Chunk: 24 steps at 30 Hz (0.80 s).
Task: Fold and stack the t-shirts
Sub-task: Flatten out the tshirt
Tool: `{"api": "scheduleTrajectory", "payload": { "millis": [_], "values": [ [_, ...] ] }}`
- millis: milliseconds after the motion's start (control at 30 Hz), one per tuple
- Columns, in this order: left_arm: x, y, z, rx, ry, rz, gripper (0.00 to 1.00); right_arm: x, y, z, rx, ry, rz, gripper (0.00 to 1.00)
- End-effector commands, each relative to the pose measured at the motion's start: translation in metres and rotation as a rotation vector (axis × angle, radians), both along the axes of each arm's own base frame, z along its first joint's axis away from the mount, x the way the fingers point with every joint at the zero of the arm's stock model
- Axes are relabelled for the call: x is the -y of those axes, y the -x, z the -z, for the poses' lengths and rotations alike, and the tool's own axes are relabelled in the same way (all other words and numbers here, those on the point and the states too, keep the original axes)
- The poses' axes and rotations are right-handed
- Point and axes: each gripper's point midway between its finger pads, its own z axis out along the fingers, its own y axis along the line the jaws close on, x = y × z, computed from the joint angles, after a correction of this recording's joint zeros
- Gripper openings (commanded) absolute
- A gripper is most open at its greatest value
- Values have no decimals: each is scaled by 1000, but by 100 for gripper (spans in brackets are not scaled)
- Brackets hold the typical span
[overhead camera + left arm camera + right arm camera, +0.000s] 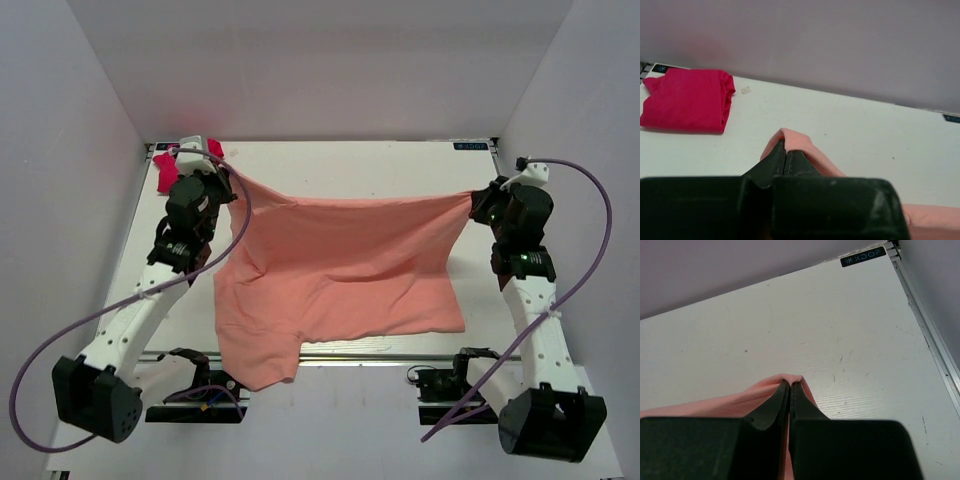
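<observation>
The salmon-pink t-shirt (340,270) hangs stretched between both grippers over the table, its lower part draped to the near edge. My left gripper (232,176) is shut on its far-left corner, seen as a pink fold (792,139) at the fingertips. My right gripper (474,198) is shut on its far-right corner (785,380). The magenta-red t-shirt (687,100) lies as a folded bundle at the far-left corner of the table, partly hidden behind the left arm in the top view (166,170).
White table (400,165) boxed in by pale walls at the back and both sides. A metal rail (927,335) runs along the right edge. Cables loop beside both arm bases.
</observation>
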Motion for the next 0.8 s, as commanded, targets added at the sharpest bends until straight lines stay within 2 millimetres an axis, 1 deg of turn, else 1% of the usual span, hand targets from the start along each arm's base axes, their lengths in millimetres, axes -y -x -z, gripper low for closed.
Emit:
{"api": "scheduleTrajectory", "payload": {
  "millis": [0,33,67,100,133,167,200,233,267,300,333,367,400,433,467,500,567,600,633,667,700,733,767],
  "values": [
    [-6,-15,-20,56,-7,-53,0,9,-21,-34,111,13,34,0],
    [-5,-19,-18,56,-7,-53,0,9,-23,-35,112,13,34,0],
    [-4,-23,-18,63,-14,-54,0,10,-29,-32,99,12,36,0],
    [-5,-26,-12,48,-19,-65,0,10,-35,-27,85,16,32,0],
    [-3,-34,-5,28,-26,-65,0,10,-39,-22,68,13,33,0],
    [-3,-39,-8,35,-23,-77,0,12,-44,-25,75,16,39,0],
    [-4,-43,-1,18,-30,-88,0,12,-51,-13,42,16,39,0],
    [-3,-48,-2,22,-40,-88,0,14,-54,-10,31,20,41,0],
    [0,-57,4,10,-45,-88,0,14,-58,-14,40,23,43,0],
    [2,-61,13,-8,-52,-87,0,15,-66,-2,8,20,48,0],
    [3,-67,8,4,-56,-88,0,16,-69,0,2,22,49,0],
    [6,-76,22,-21,-66,-87,0,19,-73,-2,3,25,59,0],
    [8,-80,26,-30,-69,-87,0,19,-78,6,-19,24,61,0],
    [9,-86,25,-23,-67,-87,0,21,-84,13,-37,27,67,0],
    [10,-90,31,-32,-79,-86,0,21,-89,21,-57,32,66,0],
    [13,-99,39,-38,-81,-86,0,23,-94,18,-56,33,70,0],
    [16,-109,43,-36,-93,-86,0,24,-103,36,-98,37,69,0],
    [18,-115,41,-27,-100,-86,0,24,-108,29,-81,36,67,0],
    [19,-124,59,-61,-113,-93,0,25,-114,45,-118,38,68,0],
    [19,-129,63,-70,-117,-102,0,25,-118,47,-121,43,63,0],
    [19,-135,70,-82,-122,-112,0,25,-122,46,-117,44,62,0],
    [21,-142,67,-75,-128,-112,0,25,-129,48,-114,49,59,0],
    [22,-150,84,-107,-141,-123,0,26,-135,54,-126,50,56,0]
  ]
}}
